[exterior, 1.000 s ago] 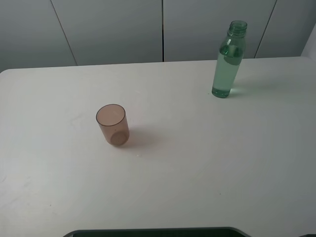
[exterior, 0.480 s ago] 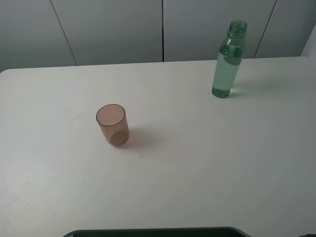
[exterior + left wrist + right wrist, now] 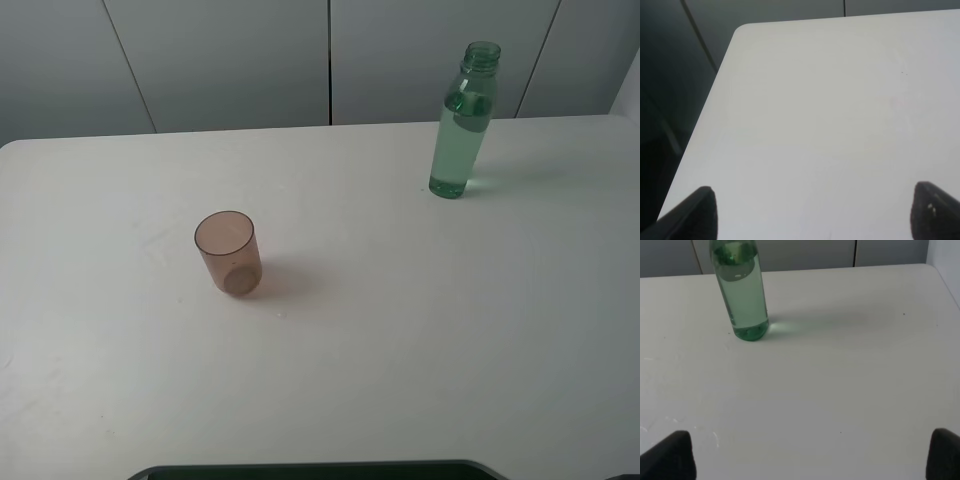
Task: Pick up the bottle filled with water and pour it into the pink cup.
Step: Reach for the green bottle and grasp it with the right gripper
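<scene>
Bottle [image 3: 463, 125] stands upright in the upper right of the overhead frame, near the far edge of the white table [image 3: 400, 330]. Its threaded neck has no cap, and clear liquid reaches roughly to the shoulder. Pink cup [image 3: 229, 253] stands upright with its mouth up, left of centre, well apart from the bottle. Neither arm shows in the overhead frame. Right gripper [image 3: 807, 455]: fingertips spread wide with nothing between them; the bottle is ahead of it, untouched. Left gripper [image 3: 815, 215]: fingertips likewise spread, facing bare tabletop only, with the cup outside its view. Handling, as judgement: nearly full, the bottle is probably the heavier item. It is tall on a narrow base, so a sideways nudge on approach could topple it and spill through the open neck. The thin plastic wall likely flexes, and a hard squeeze could push water out at the top. The smooth surface may slip once tilted. Best hold looks like the straight body around mid-height, below the shoulder, jaws square to it and grip firm but not crushing. The cup looks light and could skid or tip if the neck bumps it.
</scene>
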`<act>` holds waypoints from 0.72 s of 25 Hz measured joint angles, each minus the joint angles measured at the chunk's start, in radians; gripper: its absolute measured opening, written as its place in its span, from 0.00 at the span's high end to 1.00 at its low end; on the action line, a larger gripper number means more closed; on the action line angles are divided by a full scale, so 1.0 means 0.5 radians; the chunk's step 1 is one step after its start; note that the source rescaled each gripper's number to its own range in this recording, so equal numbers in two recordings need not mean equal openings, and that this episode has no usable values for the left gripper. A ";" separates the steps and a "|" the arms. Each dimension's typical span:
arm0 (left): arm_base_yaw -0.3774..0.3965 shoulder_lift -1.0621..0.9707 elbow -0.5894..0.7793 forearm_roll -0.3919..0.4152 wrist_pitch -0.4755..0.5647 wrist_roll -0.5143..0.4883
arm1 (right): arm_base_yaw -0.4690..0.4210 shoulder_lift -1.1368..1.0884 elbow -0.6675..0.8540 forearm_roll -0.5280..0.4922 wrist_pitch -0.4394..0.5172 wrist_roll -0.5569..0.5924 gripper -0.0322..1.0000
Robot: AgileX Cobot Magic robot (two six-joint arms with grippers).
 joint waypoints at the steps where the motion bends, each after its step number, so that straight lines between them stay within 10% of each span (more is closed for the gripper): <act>1: 0.000 0.000 0.000 0.000 0.000 0.000 | 0.000 0.000 0.000 0.000 0.000 0.000 0.00; 18: 0.000 0.000 0.000 0.000 0.000 0.000 | 0.000 0.006 -0.190 -0.017 -0.202 0.027 0.00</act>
